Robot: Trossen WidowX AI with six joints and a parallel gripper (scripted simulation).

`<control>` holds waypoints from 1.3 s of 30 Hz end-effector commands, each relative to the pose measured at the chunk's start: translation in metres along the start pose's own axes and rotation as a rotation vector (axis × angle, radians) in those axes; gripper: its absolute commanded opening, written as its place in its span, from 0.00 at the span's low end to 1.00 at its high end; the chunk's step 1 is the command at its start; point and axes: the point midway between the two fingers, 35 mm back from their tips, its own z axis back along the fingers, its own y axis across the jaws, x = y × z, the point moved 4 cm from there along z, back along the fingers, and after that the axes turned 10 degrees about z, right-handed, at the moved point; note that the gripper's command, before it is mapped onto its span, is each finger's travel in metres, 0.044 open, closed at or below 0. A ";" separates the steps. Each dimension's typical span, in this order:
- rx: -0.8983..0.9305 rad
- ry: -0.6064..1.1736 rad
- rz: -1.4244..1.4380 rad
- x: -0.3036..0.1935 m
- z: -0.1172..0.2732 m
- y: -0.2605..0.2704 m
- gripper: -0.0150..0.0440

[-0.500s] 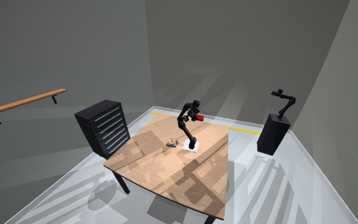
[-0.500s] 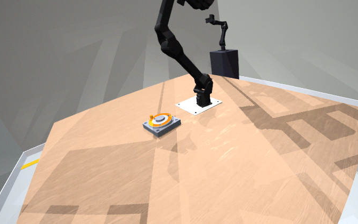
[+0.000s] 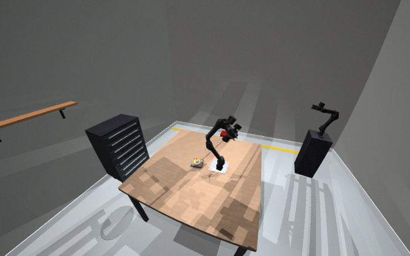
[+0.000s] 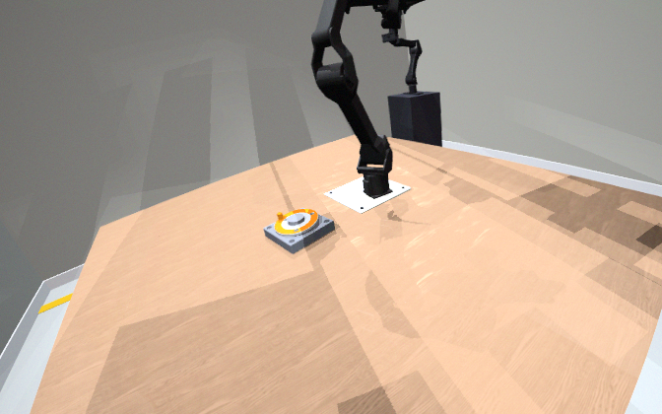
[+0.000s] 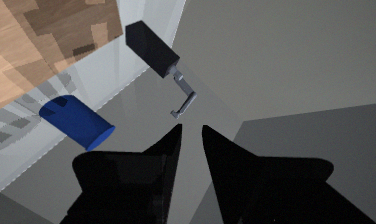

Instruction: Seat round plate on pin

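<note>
The round orange and white plate (image 4: 314,220) (image 3: 193,162) sits around the grey post (image 4: 296,219) on the square grey base (image 4: 293,245). In the exterior view the plate looks tilted, its right side standing higher above the base. Its orange tab (image 4: 280,215) is at the left back. The pin and the hole beside the tab cannot be made out. My gripper (image 5: 192,128) is up in the air, well away from the plate. Its fingers are empty, with a narrow gap between the tips. In the exterior view the gripper is out of frame at the top.
My arm stands on a white mounting plate (image 4: 346,197) (image 3: 213,167) beside the base. A red object (image 3: 223,133) shows behind the arm. A drawer cabinet (image 3: 104,149) stands left of the table, and a second arm on a black pedestal (image 3: 312,155) (image 4: 415,118) stands beyond it. A blue cylinder (image 5: 76,121) shows in the wrist view.
</note>
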 end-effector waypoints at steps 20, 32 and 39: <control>-0.429 -1.071 0.100 0.195 0.164 -0.044 0.25; -0.440 -1.538 0.362 0.226 0.295 0.047 0.25; -0.402 -1.705 0.563 0.217 0.342 0.122 0.25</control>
